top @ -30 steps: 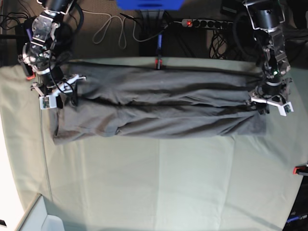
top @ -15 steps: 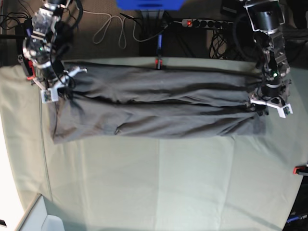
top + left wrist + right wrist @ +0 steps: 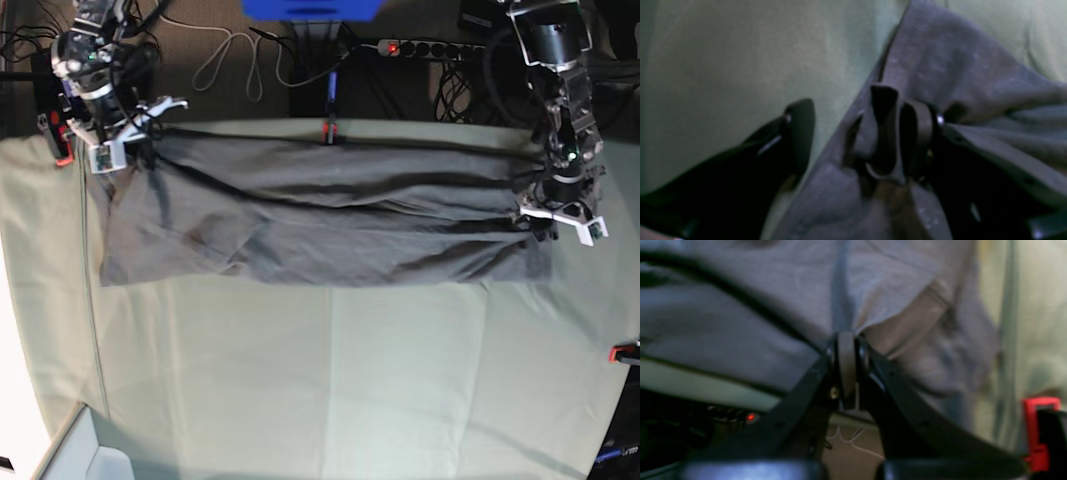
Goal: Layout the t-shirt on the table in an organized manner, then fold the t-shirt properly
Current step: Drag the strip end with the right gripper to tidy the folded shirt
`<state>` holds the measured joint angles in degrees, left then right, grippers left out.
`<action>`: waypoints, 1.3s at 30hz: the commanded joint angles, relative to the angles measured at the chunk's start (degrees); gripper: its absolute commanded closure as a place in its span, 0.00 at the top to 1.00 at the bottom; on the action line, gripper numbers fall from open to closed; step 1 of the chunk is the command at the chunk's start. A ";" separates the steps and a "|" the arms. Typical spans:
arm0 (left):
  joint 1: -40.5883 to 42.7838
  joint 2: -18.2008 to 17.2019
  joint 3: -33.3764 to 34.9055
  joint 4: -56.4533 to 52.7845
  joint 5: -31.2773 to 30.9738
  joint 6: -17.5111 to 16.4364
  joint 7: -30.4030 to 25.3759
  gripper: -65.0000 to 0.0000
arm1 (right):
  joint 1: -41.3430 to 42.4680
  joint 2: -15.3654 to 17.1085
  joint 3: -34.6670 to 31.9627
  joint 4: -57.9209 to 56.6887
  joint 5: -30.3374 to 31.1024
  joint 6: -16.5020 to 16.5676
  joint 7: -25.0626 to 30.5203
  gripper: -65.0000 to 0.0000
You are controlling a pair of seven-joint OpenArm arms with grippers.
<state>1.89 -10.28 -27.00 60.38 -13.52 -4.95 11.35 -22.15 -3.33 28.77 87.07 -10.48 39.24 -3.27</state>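
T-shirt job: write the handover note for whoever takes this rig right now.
Right end effector: shut on a pinch of the t-shirt at its far corner, by the table edge.
Left end effector: jaws apart, bunched t-shirt fabric draped over one finger, no firm grip.
T-shirt: stretched lengthwise along the table's far side, long wrinkles across it.
Done: rough spread.
Left: smooth it flat, then every fold.

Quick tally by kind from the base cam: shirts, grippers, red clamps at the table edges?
t-shirt: 1
grippers, left gripper and right gripper: 2
red clamps: 3
Total: 6
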 commanded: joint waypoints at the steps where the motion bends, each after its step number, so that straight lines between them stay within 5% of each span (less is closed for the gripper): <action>1: -0.70 -0.75 -0.12 0.76 0.02 -0.19 -0.94 0.58 | -0.49 0.48 0.19 0.80 0.77 0.76 1.38 0.00; 23: -0.62 -0.93 -0.20 0.76 0.02 -0.19 -0.67 0.58 | -2.51 -2.78 0.19 1.15 0.68 0.76 1.29 0.01; 29: -0.62 -0.93 -0.20 0.76 0.02 -0.19 -0.67 0.62 | -2.60 -1.37 0.37 1.59 0.50 0.76 1.29 0.31; 34: -0.44 -0.75 -0.29 2.17 0.02 -0.19 -0.59 0.89 | -2.68 -1.55 6.17 5.37 0.77 0.76 1.38 0.55; 39: 2.37 -0.22 -0.29 9.64 -0.06 -0.19 -0.59 0.98 | -2.42 -1.55 7.31 9.06 0.77 0.76 1.29 0.58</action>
<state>4.54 -9.96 -27.14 69.10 -13.47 -5.26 11.94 -24.47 -5.08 35.92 94.91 -10.66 39.24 -3.49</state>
